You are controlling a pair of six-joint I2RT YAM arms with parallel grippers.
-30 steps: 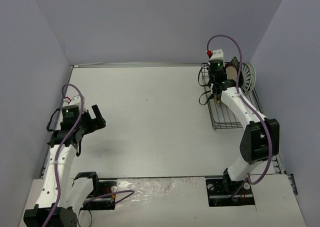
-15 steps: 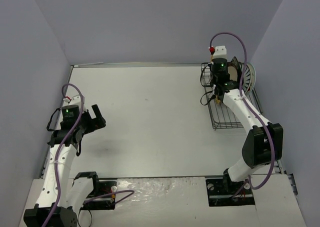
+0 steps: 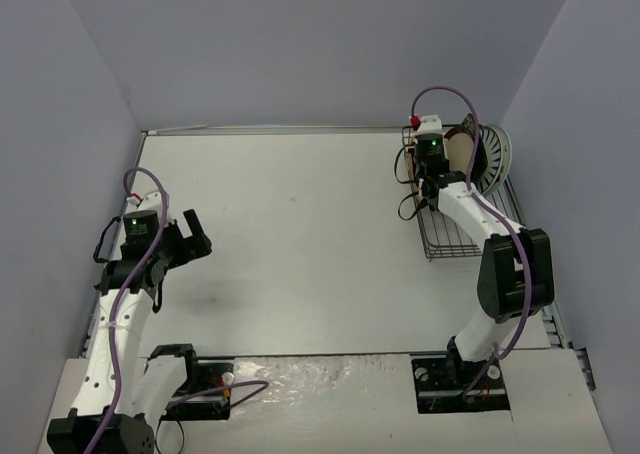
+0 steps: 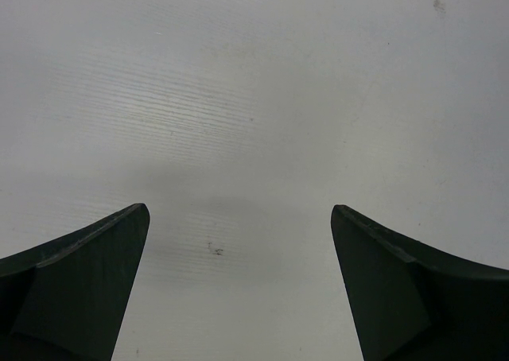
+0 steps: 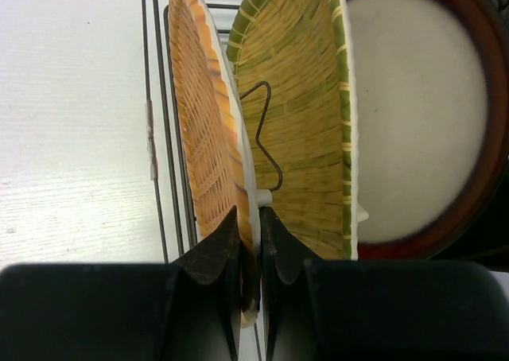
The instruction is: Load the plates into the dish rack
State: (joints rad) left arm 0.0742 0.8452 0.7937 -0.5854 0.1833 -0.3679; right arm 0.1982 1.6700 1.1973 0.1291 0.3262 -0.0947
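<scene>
Right gripper (image 5: 248,222) pinching rim of orange-brown plate (image 5: 203,130), plate standing on edge in dish rack (image 5: 156,122) beside yellow woven-look plate (image 5: 298,98). Probably stiff, slippery, breakable; rim being best hold. Left gripper (image 4: 238,211) hanging open, empty.

A white table (image 3: 300,234) is enclosed on three sides by plain lavender-grey walls (image 3: 300,44); it is evenly lit.
</scene>
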